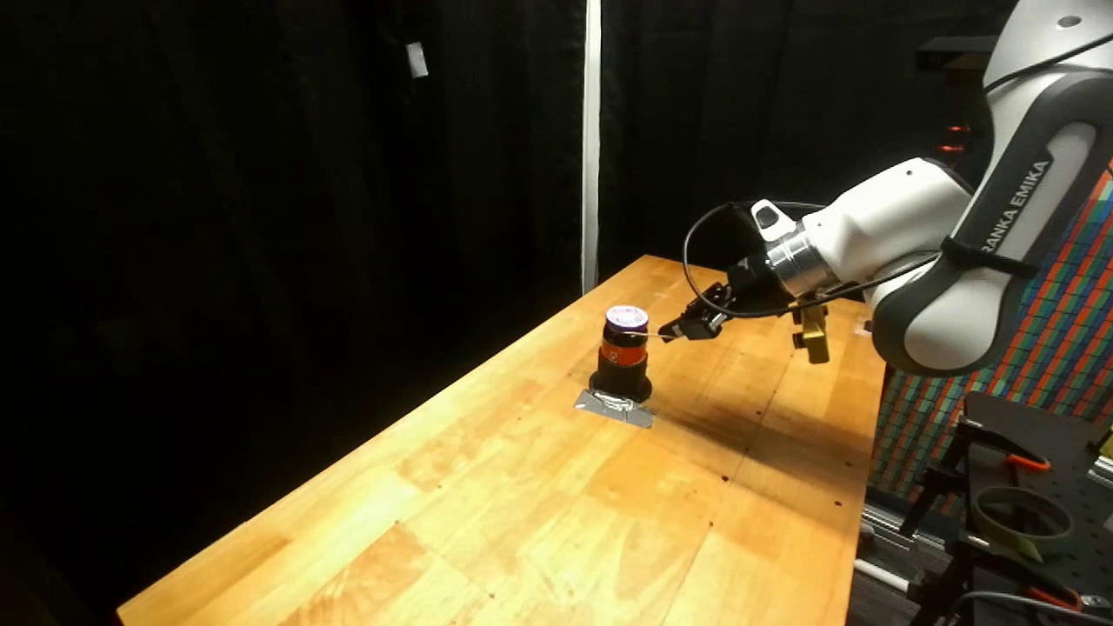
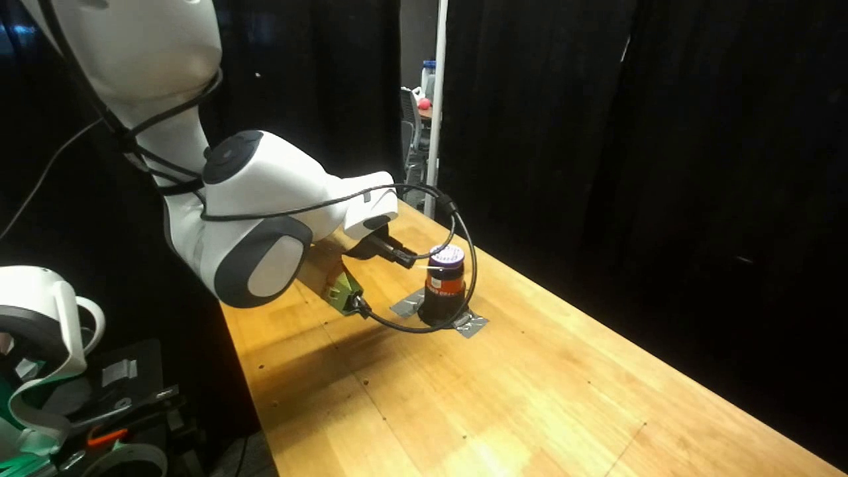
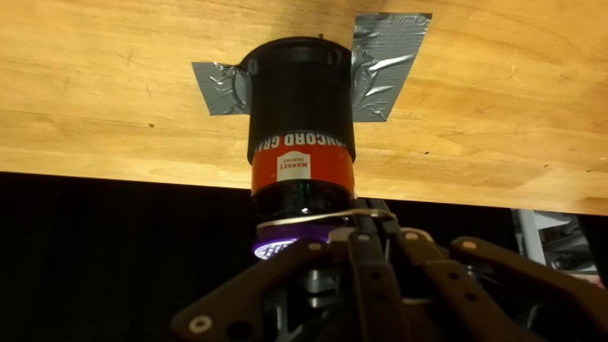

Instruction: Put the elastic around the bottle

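Observation:
The bottle is a dark jar with an orange label and purple-white cap in both exterior views and the wrist view. It stands upright in a black holder. The thin pale elastic runs across the bottle just below the cap and stretches to my gripper, where it loops round the fingertips. The elastic also shows in both exterior views. My gripper is beside the bottle's neck, fingers together. The elastic's far side is hidden.
Grey tape fixes the holder to the wooden table. A black cable loops from the arm and passes in front of the bottle in an exterior view. Black curtains and a pale pole stand behind the table.

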